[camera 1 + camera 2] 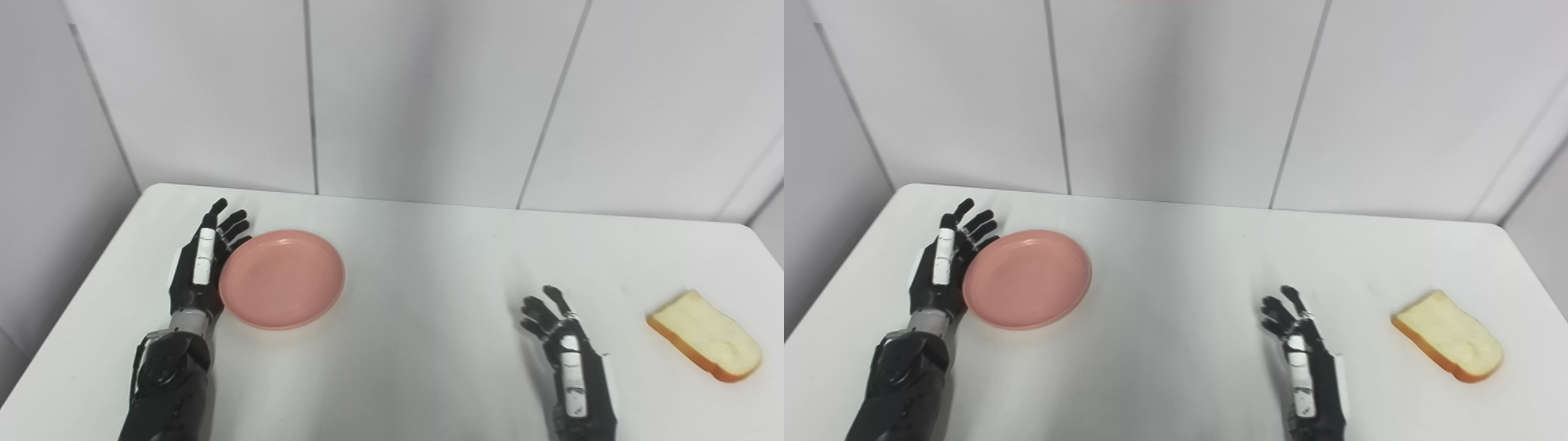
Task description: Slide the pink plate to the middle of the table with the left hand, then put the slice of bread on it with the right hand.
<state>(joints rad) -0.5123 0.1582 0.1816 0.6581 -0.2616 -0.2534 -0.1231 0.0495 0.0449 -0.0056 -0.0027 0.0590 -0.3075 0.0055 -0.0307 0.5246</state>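
- White panelled walls with thin vertical seams close off the back; a grey side wall stands at far left.
- White matte rectangular table with rounded far corners fills the lower part of both views.
- Round, shallow pink plastic plate lies flat on the table's left portion, well left of centre. Nothing on it.
- Left hand, black with a white strip along its back, stands edge-on to the table, just beside the plate's left rim. Fingers are straight and slightly spread, pointing away from the robot; the palm side faces the rim and looks to be touching it, though actual contact cannot be confirmed. It grips nothing.
- Left forearm, black with a grey wrist collar, comes up from the lower left corner.
- Pale slice of bread with an orange-brown crust lies flat near the table's right edge, long axis running diagonally, well apart from the plate.
- Right hand, same black and white build, hovers or rests low over the table right of centre, between plate and bread but nearer the bread. Its fingers are apart and lightly curled, pointing up and left. It holds nothing and is clear of the bread.
- Middle of the table between the two hands is bare white surface.
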